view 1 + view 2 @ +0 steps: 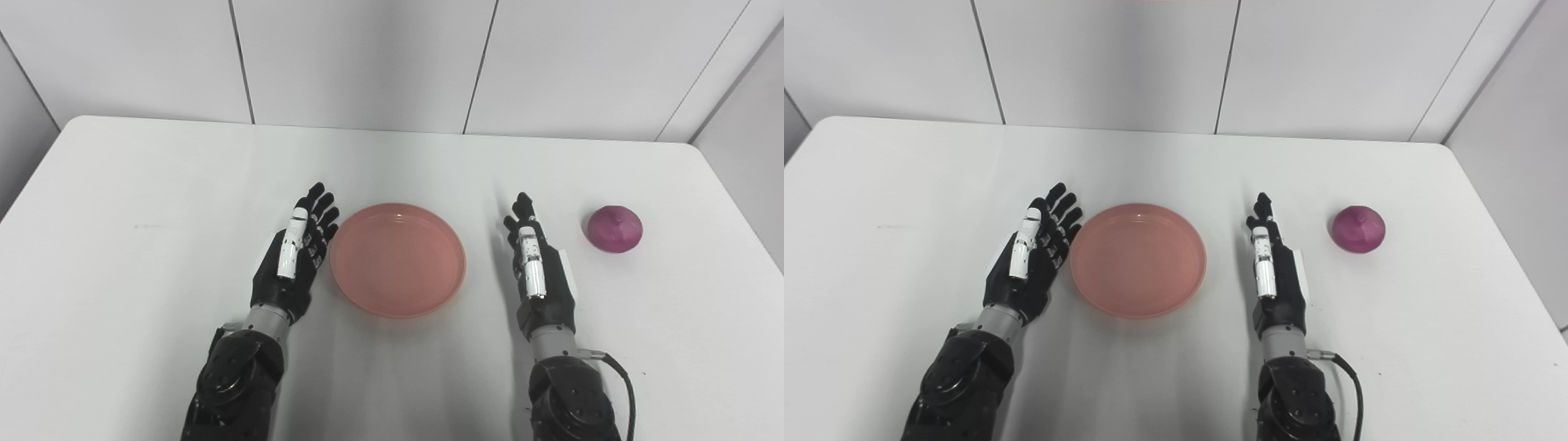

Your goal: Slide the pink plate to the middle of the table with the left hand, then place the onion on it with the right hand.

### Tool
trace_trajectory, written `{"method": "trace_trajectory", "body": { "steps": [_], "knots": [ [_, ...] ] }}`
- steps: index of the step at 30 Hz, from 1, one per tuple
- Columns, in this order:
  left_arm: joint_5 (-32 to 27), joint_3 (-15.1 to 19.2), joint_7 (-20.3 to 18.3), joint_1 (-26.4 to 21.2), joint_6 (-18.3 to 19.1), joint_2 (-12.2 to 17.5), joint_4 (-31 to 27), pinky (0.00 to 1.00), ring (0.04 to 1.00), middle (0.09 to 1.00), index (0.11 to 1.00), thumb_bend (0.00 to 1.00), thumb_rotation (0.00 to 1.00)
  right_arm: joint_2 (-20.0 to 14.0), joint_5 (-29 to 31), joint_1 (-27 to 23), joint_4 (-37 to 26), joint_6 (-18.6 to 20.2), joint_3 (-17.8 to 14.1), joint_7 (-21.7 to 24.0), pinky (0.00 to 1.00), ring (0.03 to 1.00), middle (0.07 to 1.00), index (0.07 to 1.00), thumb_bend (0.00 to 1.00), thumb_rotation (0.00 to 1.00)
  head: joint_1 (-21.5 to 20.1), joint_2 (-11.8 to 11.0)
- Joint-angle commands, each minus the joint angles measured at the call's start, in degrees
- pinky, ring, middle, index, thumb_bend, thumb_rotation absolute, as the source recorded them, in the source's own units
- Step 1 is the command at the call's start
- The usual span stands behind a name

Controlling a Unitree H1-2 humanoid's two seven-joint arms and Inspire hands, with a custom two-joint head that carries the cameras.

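Note:
The pink plate [398, 259] lies empty near the middle of the white table [153, 184]. My left hand [297, 254] is just beside the plate's left rim, open with fingers stretched forward; whether it touches the rim I cannot tell. My right hand [536, 263] is open too, held edge-on a short way right of the plate. The purple onion [614, 228] sits on the table to the right of my right hand, apart from it.
White wall panels [367, 61] rise behind the table's far edge. A wall also runs close along the table's right edge [741, 190]. A black cable [625, 380] loops from my right forearm.

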Motion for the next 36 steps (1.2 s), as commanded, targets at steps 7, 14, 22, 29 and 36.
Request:
{"method": "trace_trajectory", "body": {
  "steps": [7,14,22,29,36],
  "knots": [
    [0.23,0.79,0.15,0.43,-1.31,-0.79,0.16,0.99,0.976,0.981,0.968,0.43,1.0,-2.51,-2.84,-3.82,-5.5,3.55,0.05,0.06,1.0,0.977,0.991,0.99,0.35,1.0,-2.22,-0.17],
    [-0.05,1.01,-0.2,0.68,-1.57,-0.47,0.46,0.98,0.97,0.974,0.959,0.43,1.0,-4.82,-6.02,-5.99,-7.88,4.65,-0.18,0.27,0.99,0.968,0.972,0.974,0.37,1.0,-3.39,-0.28],
    [-0.33,1.18,-0.49,0.8,-1.3,-0.16,0.95,0.97,0.96,0.964,0.949,0.43,1.0,-9.19,-7.71,-9.04,-10.21,6.86,-1.45,1.68,0.96,0.966,0.981,0.98,0.46,0.83,-5.26,-0.82],
    [-0.59,1.42,-1.33,1.06,-2.11,0.43,1.96,0.96,0.955,0.958,0.944,0.43,1.0,-15.07,-15.41,-10.49,-9.82,6.16,-0.8,2.14,0.89,0.943,0.95,0.948,0.52,0.73,-7.0,-1.67],
    [-2.0,2.14,-2.68,1.07,-3.01,1.01,3.5,0.98,0.96,0.956,0.943,0.44,1.0,-19.51,-19.79,-11.89,-7.61,3.76,-2.18,1.75,0.85,0.902,0.915,0.929,0.77,0.52,-9.27,-3.08]
  ]
}}
